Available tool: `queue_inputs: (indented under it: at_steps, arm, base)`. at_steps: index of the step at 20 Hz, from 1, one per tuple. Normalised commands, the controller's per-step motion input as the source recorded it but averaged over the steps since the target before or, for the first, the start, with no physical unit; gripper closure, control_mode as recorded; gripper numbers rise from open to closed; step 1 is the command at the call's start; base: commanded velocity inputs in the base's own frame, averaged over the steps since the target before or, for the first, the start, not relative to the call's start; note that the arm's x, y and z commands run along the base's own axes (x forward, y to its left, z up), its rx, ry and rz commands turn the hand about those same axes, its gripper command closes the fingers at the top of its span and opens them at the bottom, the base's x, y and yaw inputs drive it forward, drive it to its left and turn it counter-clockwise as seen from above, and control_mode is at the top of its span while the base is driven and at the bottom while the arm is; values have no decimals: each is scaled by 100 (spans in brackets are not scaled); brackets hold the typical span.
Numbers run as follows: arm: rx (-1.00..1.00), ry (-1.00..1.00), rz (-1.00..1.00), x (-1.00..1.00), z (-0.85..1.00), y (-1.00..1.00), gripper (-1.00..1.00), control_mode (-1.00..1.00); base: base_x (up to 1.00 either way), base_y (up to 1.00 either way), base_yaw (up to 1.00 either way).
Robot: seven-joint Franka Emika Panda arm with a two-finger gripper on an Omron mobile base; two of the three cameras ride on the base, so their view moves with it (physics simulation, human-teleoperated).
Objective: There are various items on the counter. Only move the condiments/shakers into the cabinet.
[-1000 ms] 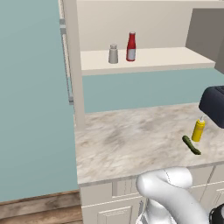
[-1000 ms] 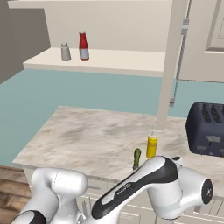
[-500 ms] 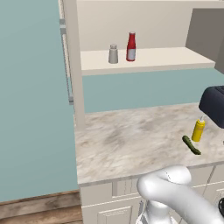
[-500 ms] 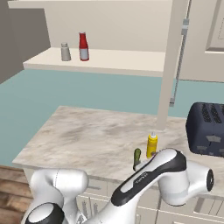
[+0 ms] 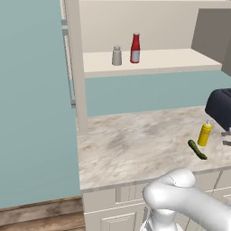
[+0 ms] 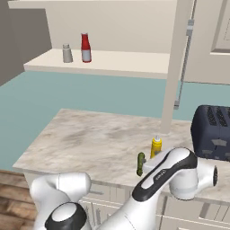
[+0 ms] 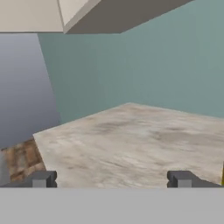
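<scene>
On the cabinet's cream shelf (image 5: 153, 62) (image 6: 117, 64) the grey shaker (image 5: 117, 55) (image 6: 67, 53) and the small red bottle (image 5: 135, 48) (image 6: 86, 48) stand side by side. The yellow squeeze bottle (image 5: 204, 133) (image 6: 156, 146) stands upright on the marbled counter (image 5: 131, 144) (image 6: 94, 141) near its front right. The dark green vegetable (image 5: 197, 149) (image 6: 141, 162) lies just in front of it. In the hand view my gripper (image 7: 111, 180) is open and empty, with its fingertips (image 7: 41, 179) wide apart. It looks low across the counter (image 7: 131, 140) towards the teal wall.
A dark toaster (image 5: 221, 108) (image 6: 213, 132) sits at the counter's right end, behind the yellow bottle. The cabinet's tall side post (image 5: 74, 63) (image 6: 175, 67) comes down onto the counter. The greyish-brown door (image 5: 212, 31) (image 7: 131, 17) stands open. My white arm (image 6: 170, 173) bends just before the counter's front edge.
My arm's elbow has swung up and to the right in front of the counter edge. The bottles, shaker and vegetable have not moved, and the gripper has stayed open.
</scene>
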Motion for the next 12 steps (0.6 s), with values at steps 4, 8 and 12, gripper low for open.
queue_inputs:
  at_steps: [4,8,12]
  arm:
    - [0,2,10,39,-18,-14,-100,-100]
    - [0,0,8,25,-22,-41,-100,-100]
    - [0,0,3,24,-19,-45,-100,-100]
  base:
    - [0,0,0]
    - [0,0,0]
    - [0,0,0]
